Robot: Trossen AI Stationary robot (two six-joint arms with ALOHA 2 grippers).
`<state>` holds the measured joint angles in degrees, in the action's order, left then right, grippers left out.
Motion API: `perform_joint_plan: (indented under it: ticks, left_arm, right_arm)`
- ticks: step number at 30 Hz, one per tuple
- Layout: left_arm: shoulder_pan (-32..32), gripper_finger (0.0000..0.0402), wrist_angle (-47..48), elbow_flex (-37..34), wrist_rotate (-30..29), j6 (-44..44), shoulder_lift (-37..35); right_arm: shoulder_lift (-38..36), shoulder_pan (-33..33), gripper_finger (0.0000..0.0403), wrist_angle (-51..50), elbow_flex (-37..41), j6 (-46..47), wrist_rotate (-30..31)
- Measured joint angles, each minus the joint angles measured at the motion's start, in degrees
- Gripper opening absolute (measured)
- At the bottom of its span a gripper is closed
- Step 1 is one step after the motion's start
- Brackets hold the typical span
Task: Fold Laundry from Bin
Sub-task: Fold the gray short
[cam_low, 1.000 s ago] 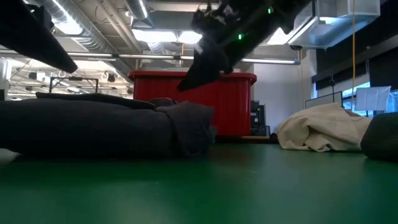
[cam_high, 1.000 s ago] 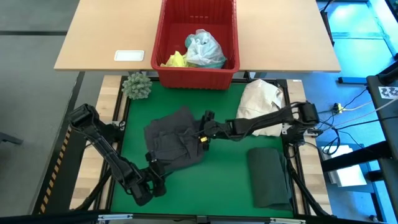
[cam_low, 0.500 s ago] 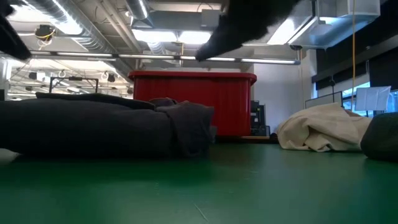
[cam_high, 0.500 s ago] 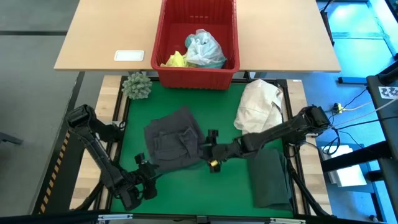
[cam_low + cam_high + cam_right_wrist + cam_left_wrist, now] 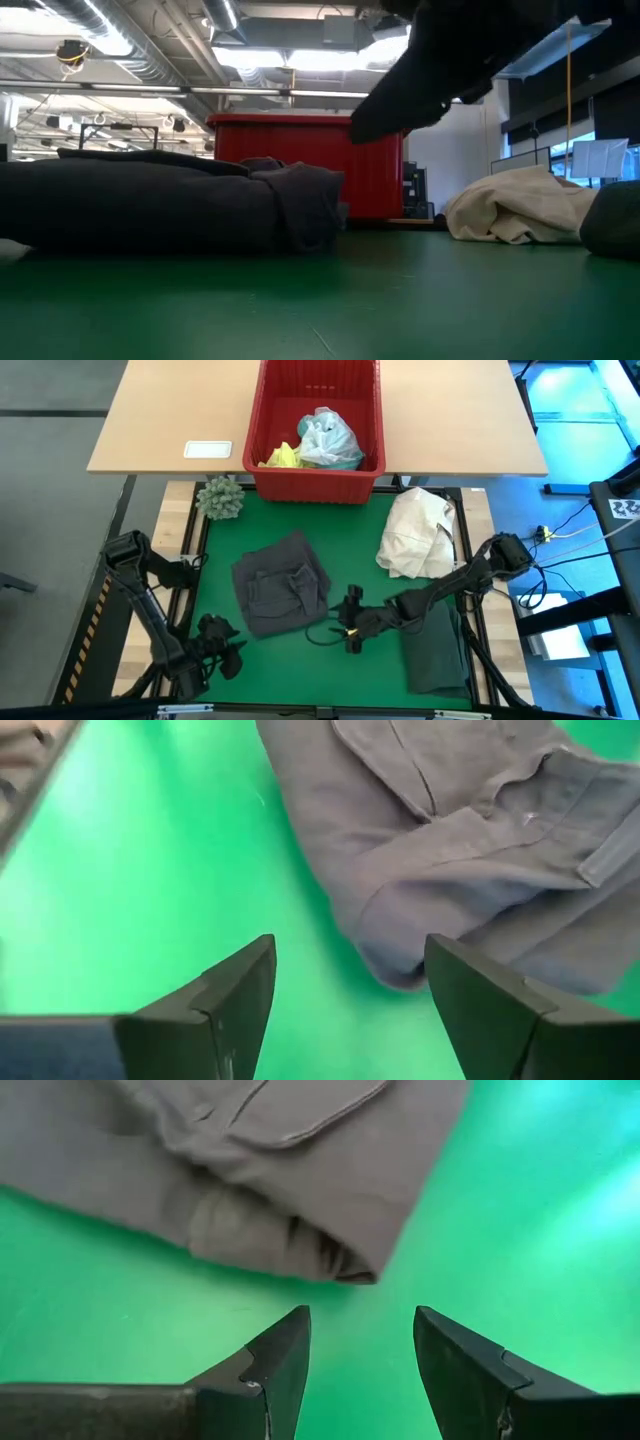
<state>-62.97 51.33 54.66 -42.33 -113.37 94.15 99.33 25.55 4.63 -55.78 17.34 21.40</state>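
A folded grey garment (image 5: 282, 582) lies flat on the green mat (image 5: 300, 660), left of centre; it also shows in the low view (image 5: 150, 205). The red bin (image 5: 315, 485) stands at the far edge and holds yellow (image 5: 282, 456) and turquoise laundry (image 5: 330, 440). A folded dark green garment (image 5: 435, 645) lies at the near right. My left gripper (image 5: 222, 650) hovers open off the grey garment's near left corner (image 5: 340, 1265). My right gripper (image 5: 350, 625) hovers open off its near right corner (image 5: 400, 970). Neither has anything between its fingers.
A cream-white cloth bundle (image 5: 418, 532) lies at the far right of the mat. A green spiky ball (image 5: 220, 498) sits at the far left corner. A white card (image 5: 208, 449) lies on the wooden table beside the bin. Bare mat shows along the near edge between the grippers.
My right gripper has moved off the grey garment toward the table's near edge and now hangs beside the garment's near right corner. My left gripper has drawn away toward the table's left edge and rolled about its own line. The grey garment has stayed where it was.
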Motion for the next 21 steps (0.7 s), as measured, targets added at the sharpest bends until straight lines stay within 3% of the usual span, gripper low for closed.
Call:
perform_joint_plan:
  ticks: [21]
  left_arm:
    - [9.96,0.0172,-11.31,-4.64,-1.77,10.17,0.04]
  right_arm:
    - [8.28,0.36,0.0253,15.04,0.57,2.33,4.14]
